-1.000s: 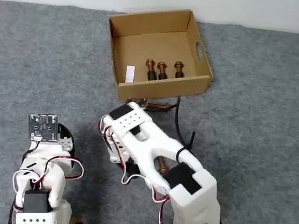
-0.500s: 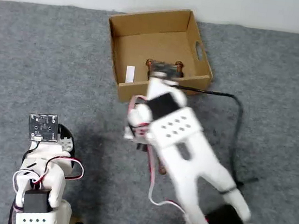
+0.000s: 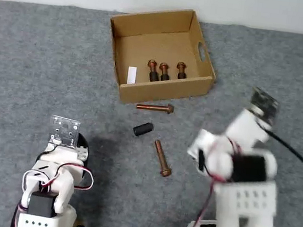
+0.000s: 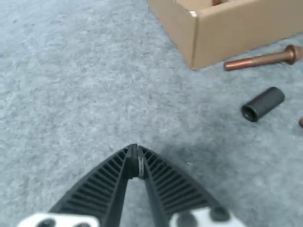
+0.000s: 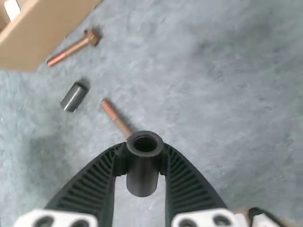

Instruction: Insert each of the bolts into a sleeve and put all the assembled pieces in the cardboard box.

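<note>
Three assembled bolt-and-sleeve pieces (image 3: 165, 71) stand in the cardboard box (image 3: 159, 91). On the carpet in front of it lie a copper bolt (image 3: 155, 108), a black sleeve (image 3: 143, 129) and a second bolt (image 3: 162, 158). My right gripper (image 5: 143, 152) is shut on another black sleeve (image 5: 142, 170), held upright with its bore showing, above the carpet just short of the second bolt (image 5: 116, 118). My left gripper (image 4: 135, 163) is shut with nothing in it, low over bare carpet, with the box corner (image 4: 194, 28), the first bolt (image 4: 262, 56) and the loose sleeve (image 4: 262, 104) beyond it.
The left arm (image 3: 57, 163) stands at the front left and the right arm (image 3: 238, 174) at the front right, its black cable (image 3: 295, 156) trailing off to the right. Grey carpet covers the table up to a white wall at the back.
The right arm has swung from the box front back to the right, uncovering the two bolts and the loose sleeve. The left arm has shifted slightly to the right.
</note>
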Controlling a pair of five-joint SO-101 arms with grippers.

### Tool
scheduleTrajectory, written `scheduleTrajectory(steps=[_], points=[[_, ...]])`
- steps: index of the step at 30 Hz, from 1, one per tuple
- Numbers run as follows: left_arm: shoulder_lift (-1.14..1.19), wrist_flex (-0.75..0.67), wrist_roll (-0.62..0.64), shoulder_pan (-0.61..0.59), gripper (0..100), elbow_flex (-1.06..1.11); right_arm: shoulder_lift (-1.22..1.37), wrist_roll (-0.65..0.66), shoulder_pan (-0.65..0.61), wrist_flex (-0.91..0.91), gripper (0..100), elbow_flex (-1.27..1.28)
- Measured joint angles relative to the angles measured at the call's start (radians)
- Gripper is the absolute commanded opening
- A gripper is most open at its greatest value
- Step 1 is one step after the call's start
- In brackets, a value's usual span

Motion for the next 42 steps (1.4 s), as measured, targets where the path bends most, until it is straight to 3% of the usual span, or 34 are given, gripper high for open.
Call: scheduleTrajectory(steps=[9, 18, 24, 31, 36, 42], points=[[0.000, 0.101, -0.031, 0.005, 1, -0.049, -0.459, 0.152, 0.302, 0.000, 0.8, 0.270], [0.000, 0.239, -0.153, 0.058, 1, -0.198, -0.680, 0.169, 0.471, 0.000, 0.8, 0.453], [0.037, 0.255, -0.173, 0.057, 1, -0.252, -0.749, 0.169, 0.488, 0.000, 0.8, 0.473], [0.399, 0.255, -0.172, 0.109, 1, -0.476, -0.763, 0.169, 0.494, -0.002, 0.8, 0.486], [0.736, 0.250, -0.051, 0.207, 1, -0.647, -0.763, 0.169, 0.494, -0.005, 0.8, 0.486], [1.049, 0.247, -0.028, 0.308, 1, -0.898, -0.763, 0.169, 0.494, -0.005, 0.8, 0.493]])
